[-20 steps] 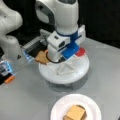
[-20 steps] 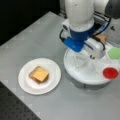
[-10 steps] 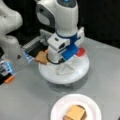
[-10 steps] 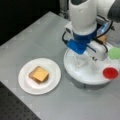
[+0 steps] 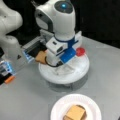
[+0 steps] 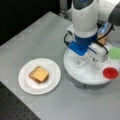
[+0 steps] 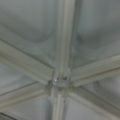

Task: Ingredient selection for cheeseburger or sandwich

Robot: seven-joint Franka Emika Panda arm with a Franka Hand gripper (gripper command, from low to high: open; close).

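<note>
in a front view, at your left you have the white paper plate [image 6: 26,82] with a stack [image 6: 38,74] on it: a yellow-orange cheese square on top of a toast-brown bread piece. to its right stands the white round divided tray [image 6: 75,80], close beside the plate. the gripper [image 6: 86,62] is down over the middle of the tray, and you cannot tell how its jaws stand, since the arm's body covers them. further right, a green piece [image 6: 115,53] and a red disc [image 6: 110,73] sit at the tray's far edge. in a front view, a brown bread piece [image 5: 41,57] lies at the tray's left side. your wrist view shows only the tray's dividers meeting at the hub [image 7: 60,80].
</note>
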